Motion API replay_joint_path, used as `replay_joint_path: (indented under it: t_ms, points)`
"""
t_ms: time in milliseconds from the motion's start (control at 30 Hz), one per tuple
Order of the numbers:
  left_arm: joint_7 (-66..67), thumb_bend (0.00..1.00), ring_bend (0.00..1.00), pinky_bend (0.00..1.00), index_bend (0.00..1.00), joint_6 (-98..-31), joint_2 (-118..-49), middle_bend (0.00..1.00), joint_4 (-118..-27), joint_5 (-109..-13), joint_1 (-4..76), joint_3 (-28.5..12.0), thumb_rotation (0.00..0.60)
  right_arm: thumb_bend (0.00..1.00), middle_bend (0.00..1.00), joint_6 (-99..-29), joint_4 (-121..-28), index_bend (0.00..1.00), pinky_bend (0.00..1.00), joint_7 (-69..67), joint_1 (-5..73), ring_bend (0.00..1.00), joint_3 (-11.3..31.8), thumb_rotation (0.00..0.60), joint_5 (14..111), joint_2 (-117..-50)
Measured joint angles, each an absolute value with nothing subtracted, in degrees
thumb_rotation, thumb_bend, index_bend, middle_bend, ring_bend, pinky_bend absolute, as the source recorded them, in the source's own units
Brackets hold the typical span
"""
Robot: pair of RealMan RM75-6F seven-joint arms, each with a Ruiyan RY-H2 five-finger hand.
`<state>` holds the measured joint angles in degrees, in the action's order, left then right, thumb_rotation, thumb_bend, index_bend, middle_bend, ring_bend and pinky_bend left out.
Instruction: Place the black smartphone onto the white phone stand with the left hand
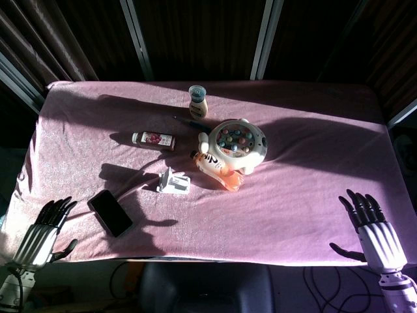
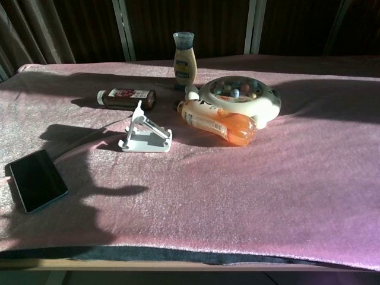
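Nearby, glossy flat black smartphone beside angular white phone stand, pink cloth.

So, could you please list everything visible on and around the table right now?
black smartphone: one, black, flat near the table's front left edge
white phone stand: one, white, empty, left of centre
orange drink bottle: one, lying against the toy
round fishing-game toy: one, cream, centre
dark red-labelled bottle: one, lying down
beige sauce bottle: one, upright, far side
pink tablecloth: one
left hand: open, front left edge
right hand: open, front right edge
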<state>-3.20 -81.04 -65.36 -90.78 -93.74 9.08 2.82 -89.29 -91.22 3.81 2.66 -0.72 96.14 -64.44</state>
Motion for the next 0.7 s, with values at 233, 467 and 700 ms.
replay_joint_path:
  t_ms: [233, 467, 700]
  points:
    - [-3.6, 0.36, 0.00, 0.00, 0.04, -77.8, -66.5, 0.04, -90.1, -96.2, 11.9, 3.2, 0.600, 0.19, 0.00, -89.9, -90.9, 0.00, 0.00, 1.8, 2.3, 0.00, -0.9, 0.600, 96.2, -63.8]
    - [-10.3, 0.53, 0.00, 0.00, 0.11, -70.7, -68.7, 0.21, -86.2, -99.3, 19.2, 2.8, 0.600, 0.19, 0.00, -89.9, -90.4, 0.00, 0.00, 1.5, 2.3, 0.00, -1.2, 0.600, 97.0, -63.6]
    - [-14.9, 0.56, 0.00, 0.00, 0.09, -61.7, -74.1, 0.24, -77.6, -97.6, 26.1, 1.5, 0.600, 0.19, 0.00, -89.4, -90.5, 0.00, 0.00, 1.6, 2.5, 0.00, -1.3, 0.600, 97.0, -63.6]
